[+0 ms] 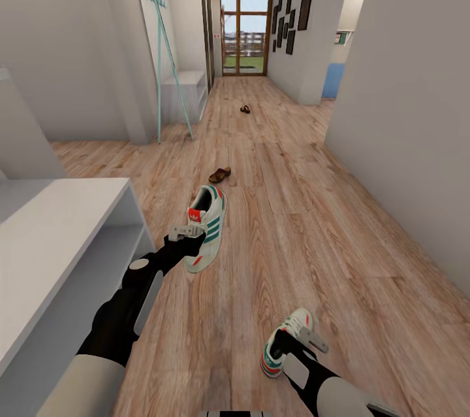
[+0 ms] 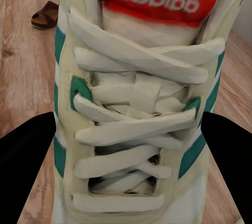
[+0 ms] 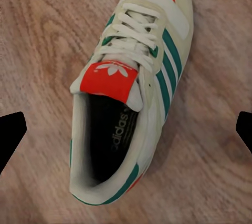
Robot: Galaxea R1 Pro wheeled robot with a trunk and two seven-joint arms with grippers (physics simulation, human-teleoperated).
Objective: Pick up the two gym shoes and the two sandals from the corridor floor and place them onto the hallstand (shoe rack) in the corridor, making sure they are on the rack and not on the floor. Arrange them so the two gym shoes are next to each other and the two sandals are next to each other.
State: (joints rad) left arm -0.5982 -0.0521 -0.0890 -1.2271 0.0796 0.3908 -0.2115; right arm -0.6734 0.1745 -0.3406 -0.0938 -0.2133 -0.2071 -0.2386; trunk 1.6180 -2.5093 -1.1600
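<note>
While left gripper [image 1: 189, 234] pinches white green-striped lace-up sneaker [image 1: 207, 226] mid-frame | right gripper [image 1: 301, 337] spread above second matching sneaker [image 3: 131, 92], lower right

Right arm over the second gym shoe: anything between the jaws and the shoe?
Nothing visible. In the right wrist view the gym shoe lies alone on bare corridor floor, with the fingertips wide apart on either side. The right gripper sits directly above it.

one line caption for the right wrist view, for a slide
Gym shoe lying on the wood floor, seen from above between the right gripper's open jaws.
</note>
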